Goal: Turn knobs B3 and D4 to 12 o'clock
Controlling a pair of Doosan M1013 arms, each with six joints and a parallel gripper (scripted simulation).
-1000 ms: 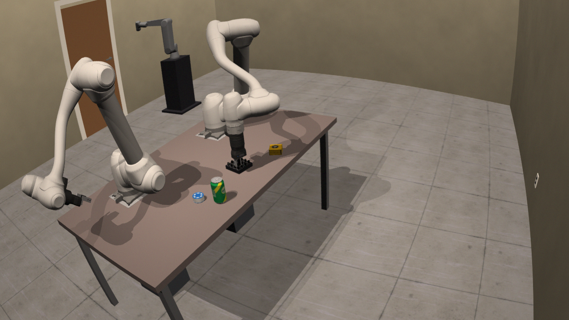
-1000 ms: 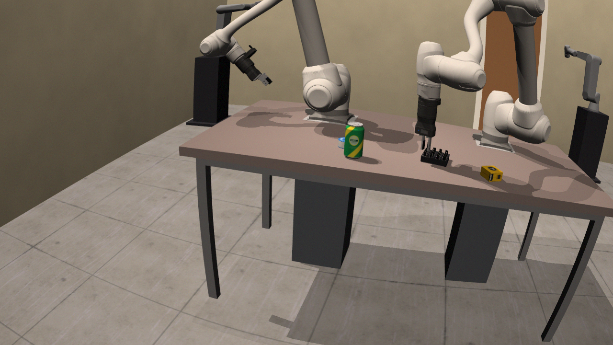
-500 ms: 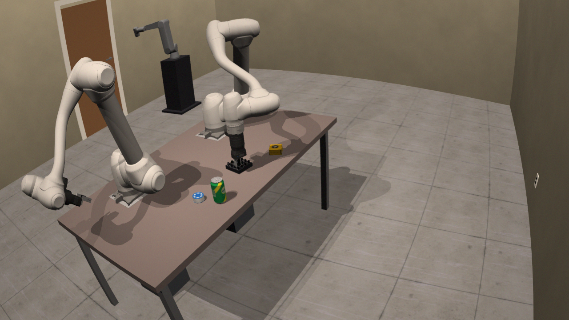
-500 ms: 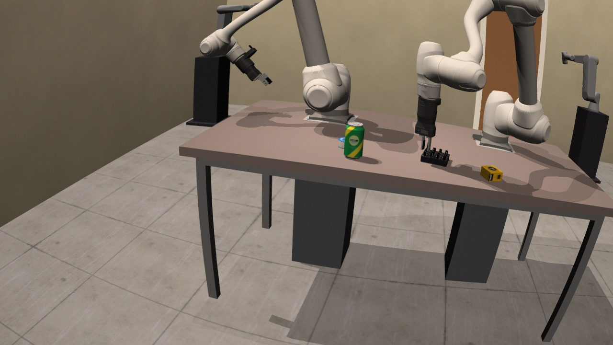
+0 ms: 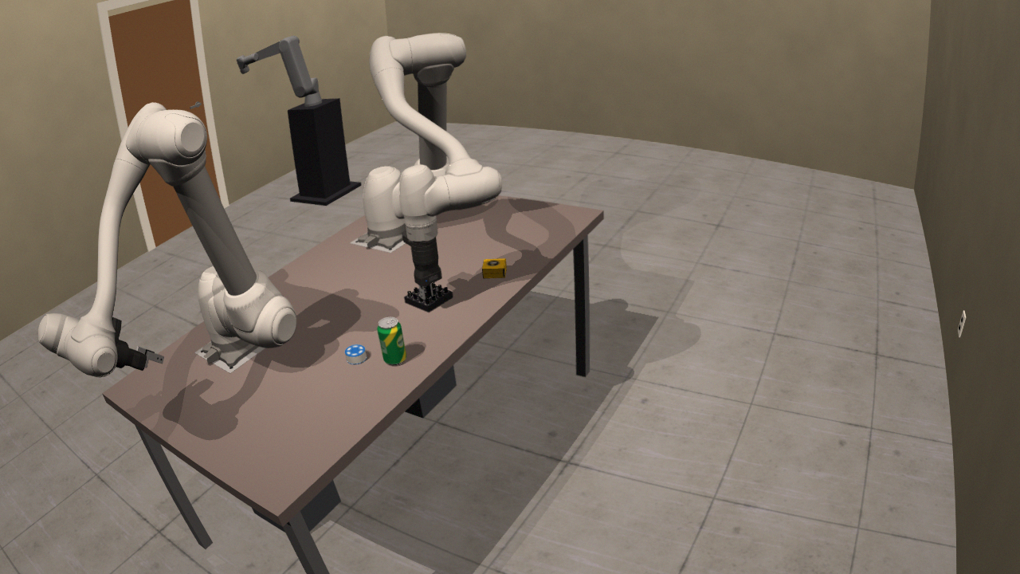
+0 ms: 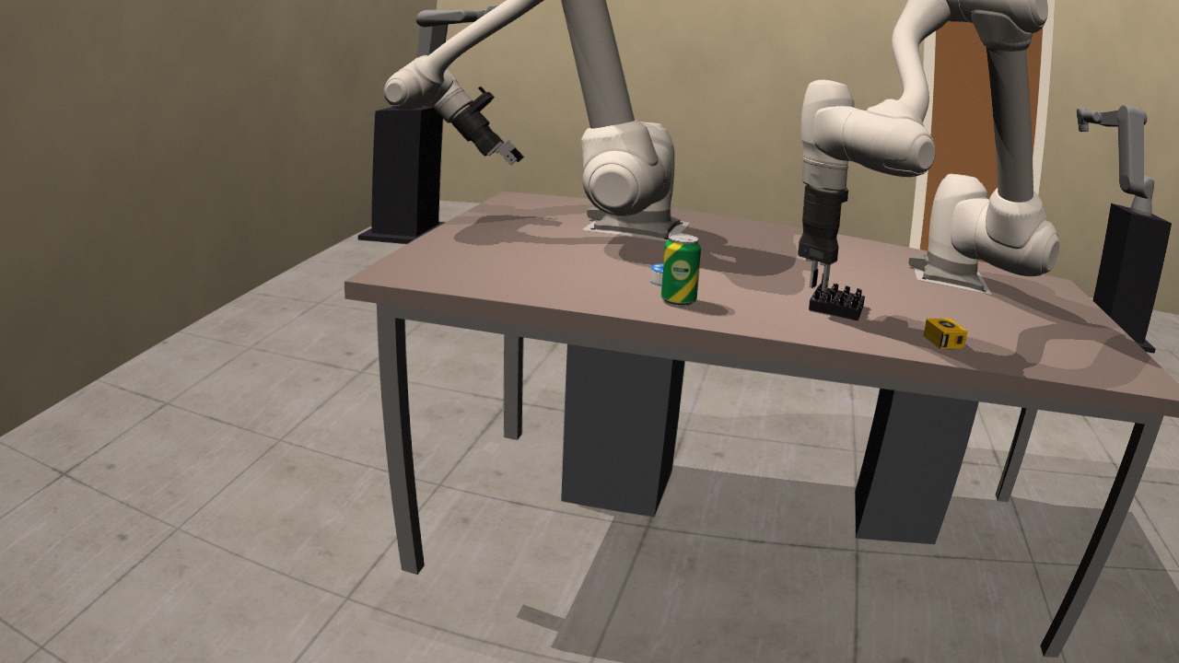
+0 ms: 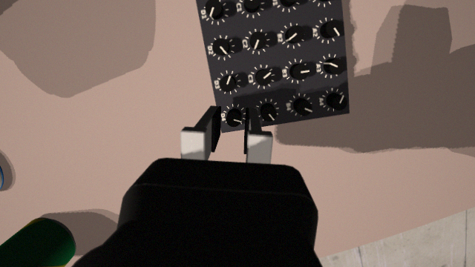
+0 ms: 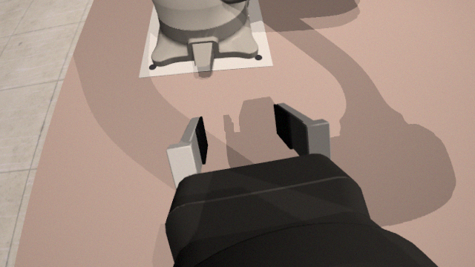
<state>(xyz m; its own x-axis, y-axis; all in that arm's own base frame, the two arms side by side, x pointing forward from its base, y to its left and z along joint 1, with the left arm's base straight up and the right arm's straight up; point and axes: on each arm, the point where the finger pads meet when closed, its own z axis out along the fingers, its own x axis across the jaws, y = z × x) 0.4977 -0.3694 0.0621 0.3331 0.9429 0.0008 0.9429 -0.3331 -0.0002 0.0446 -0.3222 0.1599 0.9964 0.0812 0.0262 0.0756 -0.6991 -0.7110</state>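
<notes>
The black knob box (image 5: 428,305) (image 6: 834,309) (image 7: 243,61) lies on the table. In the left wrist view, knob B3 (image 7: 299,72) points right, at about its middle mark. Knob D4 (image 7: 234,117), at the near left corner, points right and slightly down, a little clockwise of its middle mark. My left gripper (image 5: 428,288) (image 6: 821,284) (image 7: 232,121) is part open, pointing down, one finger on each side of D4 in the wrist view; contact and exact height cannot be told. My right gripper (image 5: 158,356) (image 6: 517,153) (image 8: 240,124) is wide open and empty, far from the box.
A green can (image 5: 391,342) (image 6: 681,272) (image 7: 41,241) stands near a small blue-and-white round object (image 5: 355,355) (image 6: 656,274). A yellow box (image 5: 494,269) (image 6: 944,332) lies on the other side of the knob box. Neighbouring knob C4 (image 7: 268,111) is close to one left finger.
</notes>
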